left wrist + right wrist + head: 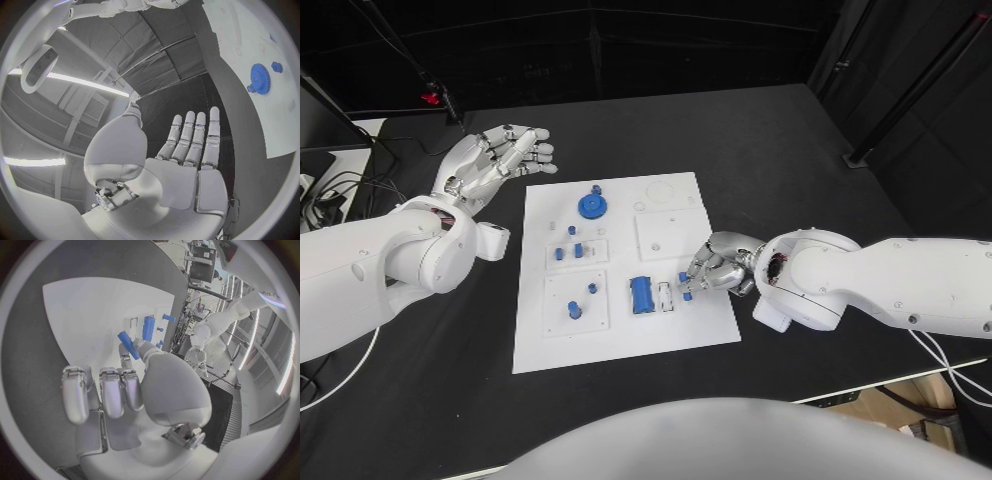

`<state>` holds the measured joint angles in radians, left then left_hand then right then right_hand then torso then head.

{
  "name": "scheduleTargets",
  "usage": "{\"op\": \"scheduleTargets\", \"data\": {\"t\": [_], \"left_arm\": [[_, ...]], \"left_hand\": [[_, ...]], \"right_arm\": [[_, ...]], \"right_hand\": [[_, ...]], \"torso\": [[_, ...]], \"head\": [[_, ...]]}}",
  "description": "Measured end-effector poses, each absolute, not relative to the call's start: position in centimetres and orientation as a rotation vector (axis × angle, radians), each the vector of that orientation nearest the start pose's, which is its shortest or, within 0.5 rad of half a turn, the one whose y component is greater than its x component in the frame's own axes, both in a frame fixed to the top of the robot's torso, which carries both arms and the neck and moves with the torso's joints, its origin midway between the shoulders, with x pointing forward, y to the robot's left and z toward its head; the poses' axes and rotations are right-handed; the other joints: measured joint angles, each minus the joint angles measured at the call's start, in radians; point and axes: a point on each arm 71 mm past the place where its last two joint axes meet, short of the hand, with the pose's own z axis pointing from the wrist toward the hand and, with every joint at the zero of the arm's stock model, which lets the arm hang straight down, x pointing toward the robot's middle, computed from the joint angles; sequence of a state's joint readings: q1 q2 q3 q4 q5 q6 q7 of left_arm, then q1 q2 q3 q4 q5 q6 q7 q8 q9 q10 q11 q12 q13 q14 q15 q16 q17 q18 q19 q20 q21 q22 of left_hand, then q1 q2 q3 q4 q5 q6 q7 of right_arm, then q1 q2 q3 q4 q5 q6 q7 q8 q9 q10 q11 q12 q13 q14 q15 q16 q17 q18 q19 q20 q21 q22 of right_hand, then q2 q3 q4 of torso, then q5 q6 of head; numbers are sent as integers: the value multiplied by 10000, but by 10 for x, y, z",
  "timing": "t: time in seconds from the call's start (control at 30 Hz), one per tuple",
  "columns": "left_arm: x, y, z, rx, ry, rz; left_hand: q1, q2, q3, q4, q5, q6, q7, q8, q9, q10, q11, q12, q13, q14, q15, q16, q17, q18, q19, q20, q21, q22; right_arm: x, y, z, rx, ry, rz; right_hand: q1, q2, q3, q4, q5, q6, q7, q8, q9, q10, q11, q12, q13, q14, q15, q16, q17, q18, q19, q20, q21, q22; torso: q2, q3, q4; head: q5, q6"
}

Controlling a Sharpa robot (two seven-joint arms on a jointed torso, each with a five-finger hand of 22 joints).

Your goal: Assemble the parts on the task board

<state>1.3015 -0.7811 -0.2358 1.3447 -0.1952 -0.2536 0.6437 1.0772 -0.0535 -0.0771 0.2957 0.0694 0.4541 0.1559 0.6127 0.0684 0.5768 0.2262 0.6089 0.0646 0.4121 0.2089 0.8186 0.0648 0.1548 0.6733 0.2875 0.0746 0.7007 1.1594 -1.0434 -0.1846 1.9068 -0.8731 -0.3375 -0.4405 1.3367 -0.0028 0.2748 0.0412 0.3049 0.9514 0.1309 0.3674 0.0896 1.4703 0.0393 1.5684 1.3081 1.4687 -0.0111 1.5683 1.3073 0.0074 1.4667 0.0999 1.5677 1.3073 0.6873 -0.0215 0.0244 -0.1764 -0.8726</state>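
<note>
The white task board [625,330] lies in the middle of the black table. On it sit a blue gear [593,206], several small blue pegs [577,250] and a long blue block [640,294]. My right hand [714,268] rests over the board's right edge and pinches a small blue bar [687,277] between thumb and finger. In the right wrist view the bar [129,345] sticks out beyond the hand [125,385], close to the blue block [149,328]. My left hand [502,160] hovers off the board's far left corner, flat and holding nothing. Its fingers [187,140] are stretched out, with the gear [259,77] off to one side.
Cables [329,190] lie at the table's left edge. A black stand foot [855,160] sits at the far right and a red clamp [433,97] at the far left. The table's front edge [877,385] runs near my right arm.
</note>
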Motion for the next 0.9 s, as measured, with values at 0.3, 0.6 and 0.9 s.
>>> {"op": "scheduleTargets", "data": {"t": [0.3, 0.6, 0.9], "left_arm": [[510, 227, -186, -6777, 13785, -15142], [510, 227, -186, -6780, 13799, -15150], [510, 226, -186, -6783, 13811, -15153]], "left_hand": [[0, 0, 0, 0, 0, 0, 0, 0, 0, 0, 0, 0, 0, 0, 0, 0, 0, 0, 0, 0, 0, -7], [0, 0, 27, -27, 0, 0, 0, 0, 0, 0, 0, 0, 0, 0, 0, 39, 0, -1, 0, 0, 0, -10], [53, 53, 27, -27, 0, 0, 0, 0, -1, 0, 0, 0, 0, 0, 0, 39, 0, 0, 0, 0, 0, -9]], "right_arm": [[372, -205, -248, 6762, 22521, 7510], [371, -200, -254, 7119, 23338, 7491], [372, -199, -258, 7191, 23864, 7149]], "right_hand": [[-229, -58, -156, 99, 81, 101, 15, -166, 129, 0, 1, 0, 0, 0, 0, 0, 0, 0, 0, 1, 0, 0], [-410, -86, -303, 246, 26, 375, -198, -289, 122, 1, 1, 0, 0, 0, 0, 0, 0, 1, 0, 1, 0, 0], [-410, -87, -329, 272, 21, 416, -204, -346, 115, 0, 1, 0, 0, 0, 1, 0, 0, 0, 0, 1, 0, 0]], "torso": [[0, -3, 1], [0, -7, 12], [6, -3, 5]], "head": [[30, 0], [51, 0], [60, 0]]}}
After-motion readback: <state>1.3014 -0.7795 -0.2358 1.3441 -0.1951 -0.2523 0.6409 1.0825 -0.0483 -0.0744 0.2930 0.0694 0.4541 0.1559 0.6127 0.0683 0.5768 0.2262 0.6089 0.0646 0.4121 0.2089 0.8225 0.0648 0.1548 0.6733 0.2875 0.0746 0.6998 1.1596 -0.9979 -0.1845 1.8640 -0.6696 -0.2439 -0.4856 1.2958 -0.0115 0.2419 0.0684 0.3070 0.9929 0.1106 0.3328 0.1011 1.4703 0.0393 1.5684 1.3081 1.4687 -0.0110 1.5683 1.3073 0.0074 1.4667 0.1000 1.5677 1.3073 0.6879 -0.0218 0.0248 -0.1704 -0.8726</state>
